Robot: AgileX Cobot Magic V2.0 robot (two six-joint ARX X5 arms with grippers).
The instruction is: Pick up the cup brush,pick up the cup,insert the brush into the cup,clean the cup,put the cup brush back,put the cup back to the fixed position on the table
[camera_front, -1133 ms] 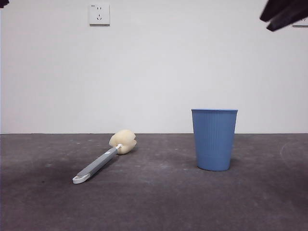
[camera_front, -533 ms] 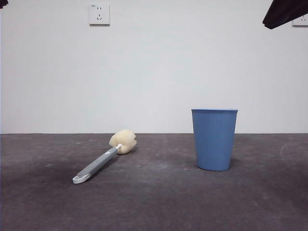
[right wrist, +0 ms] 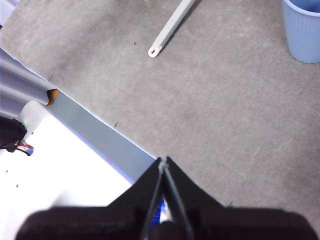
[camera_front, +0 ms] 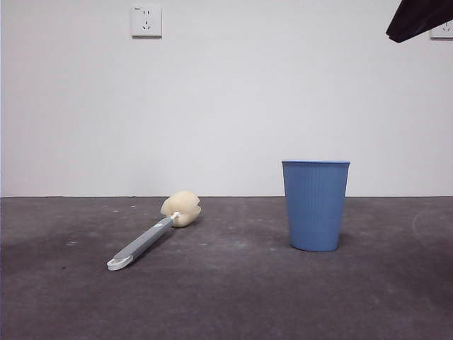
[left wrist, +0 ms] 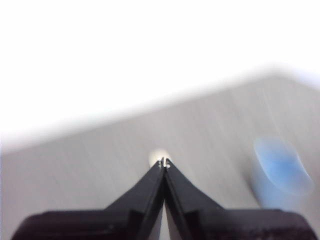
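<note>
Entry, near to far: my left gripper [left wrist: 164, 162] and right gripper [right wrist: 163, 161] are both hanging clear with jaws pressed together on nothing, the dark arm tip [camera_front: 417, 18] having drawn up toward the corner over the last second, so nothing is picked up yet. The grey-handled, cream-sponge cup brush [camera_front: 152, 238] is lying flat on the dark grey mottled table [camera_front: 233, 304], white loop nearest, long axis running back to the sponge; the blue ribbed plastic cup [camera_front: 315, 205] is standing upright, well apart.
</note>
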